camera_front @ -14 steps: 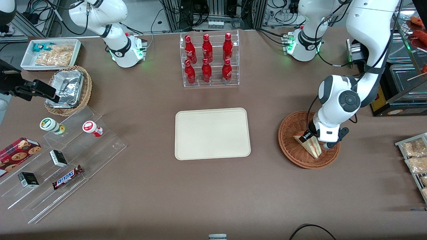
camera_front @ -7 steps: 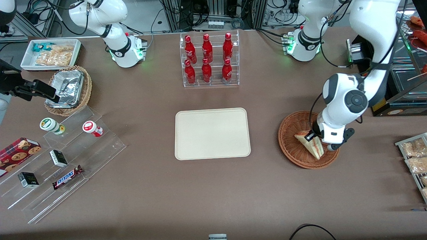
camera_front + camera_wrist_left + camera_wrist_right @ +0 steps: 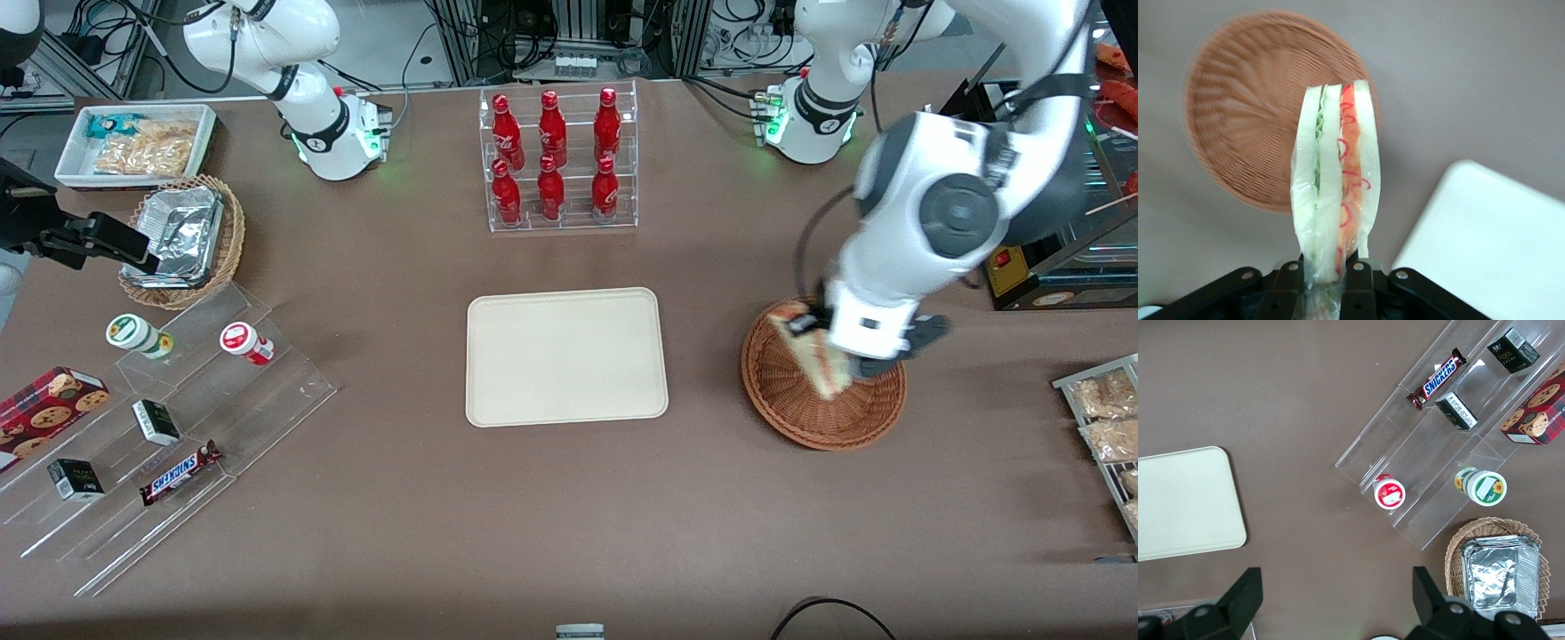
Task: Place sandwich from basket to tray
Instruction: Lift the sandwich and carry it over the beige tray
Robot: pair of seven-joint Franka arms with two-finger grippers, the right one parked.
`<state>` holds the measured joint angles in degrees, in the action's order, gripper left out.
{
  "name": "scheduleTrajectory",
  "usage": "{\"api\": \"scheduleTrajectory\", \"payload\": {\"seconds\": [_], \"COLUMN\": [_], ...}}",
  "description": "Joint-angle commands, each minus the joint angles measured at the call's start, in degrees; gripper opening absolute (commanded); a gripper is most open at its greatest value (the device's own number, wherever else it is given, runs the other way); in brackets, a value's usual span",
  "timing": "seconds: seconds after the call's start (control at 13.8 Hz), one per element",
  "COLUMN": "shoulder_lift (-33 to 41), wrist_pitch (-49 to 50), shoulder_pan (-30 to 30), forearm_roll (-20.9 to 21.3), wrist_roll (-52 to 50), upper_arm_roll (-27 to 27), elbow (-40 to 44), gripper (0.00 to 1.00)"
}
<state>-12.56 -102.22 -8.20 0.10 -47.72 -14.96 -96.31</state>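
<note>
My left gripper (image 3: 831,348) is shut on the sandwich (image 3: 809,354), a wrapped wedge of white bread with red and green filling, and holds it in the air above the reddish-brown wicker basket (image 3: 791,404). In the left wrist view the sandwich (image 3: 1336,187) stands between the two black fingers (image 3: 1359,283), with the basket (image 3: 1245,113) far below it and nothing inside. The cream tray (image 3: 565,356) lies flat at the table's middle, beside the basket toward the parked arm's end. A corner of the tray shows in the left wrist view (image 3: 1498,240).
A clear rack of red bottles (image 3: 557,160) stands farther from the camera than the tray. A clear stepped stand with snacks (image 3: 169,427), a foil-lined basket (image 3: 182,238) and a white snack bin (image 3: 133,142) lie toward the parked arm's end. Packets on a rack (image 3: 1107,418) lie at the working arm's end.
My left gripper has risen out of the basket with the sandwich in it. The sandwich no longer rests on the wicker.
</note>
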Motion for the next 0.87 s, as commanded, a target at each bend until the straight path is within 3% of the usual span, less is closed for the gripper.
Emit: {"api": "scheduleTrajectory", "payload": {"seconds": [0.0,0.15,0.44,0.65,0.8], "shoulder_lift": [-6.50,-10.72,-19.50,-24.69,-26.81], "wrist_pitch": [0.10,-0.88,-9.20,-15.09,-18.53], "shoulder_pan": [-6.55,-9.53,-19.81,-23.08,-24.23], "forearm_roll": [-3.52,-7.74,-6.79,1.63,2.88], "wrist_roll": [0.08,2.46,1.76,-4.20,-5.27], "upper_arm_roll": [0.11,-1.73,-1.74,-1.83,-1.83], "elbow": [5.34,8.67,13.16,13.87,13.87], "gripper": [0.06,0.06,0.05,0.06,0.06]}}
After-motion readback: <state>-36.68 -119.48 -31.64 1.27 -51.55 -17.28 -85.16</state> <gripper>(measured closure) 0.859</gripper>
